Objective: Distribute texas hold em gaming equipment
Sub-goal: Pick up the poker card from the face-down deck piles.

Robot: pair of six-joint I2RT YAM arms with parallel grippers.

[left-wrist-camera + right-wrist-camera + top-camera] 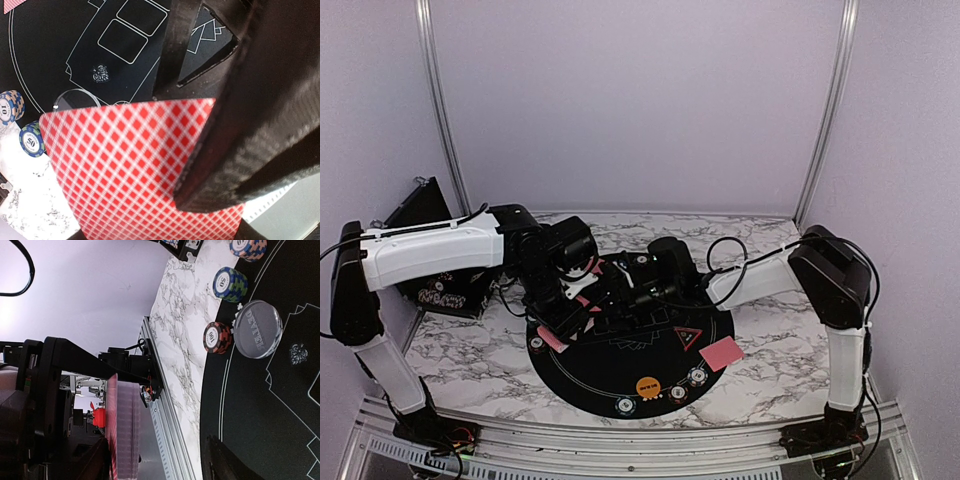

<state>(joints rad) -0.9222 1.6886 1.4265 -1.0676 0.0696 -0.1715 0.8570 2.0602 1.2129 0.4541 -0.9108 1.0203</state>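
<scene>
Playing card (125, 170), red diamond-lattice back

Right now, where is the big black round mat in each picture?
Top view: the mat sits in the middle of the picture, a bit low.
Left wrist view: the mat fills the upper left, behind the red card.
Right wrist view: the mat fills the right side, under the clear round disc.
Shared landmark: the white marble table beside the mat's curved edge in every view.

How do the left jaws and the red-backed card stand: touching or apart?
Touching. Left wrist view: the left gripper pinches the red-backed card, the right gripper lying across its face.
</scene>
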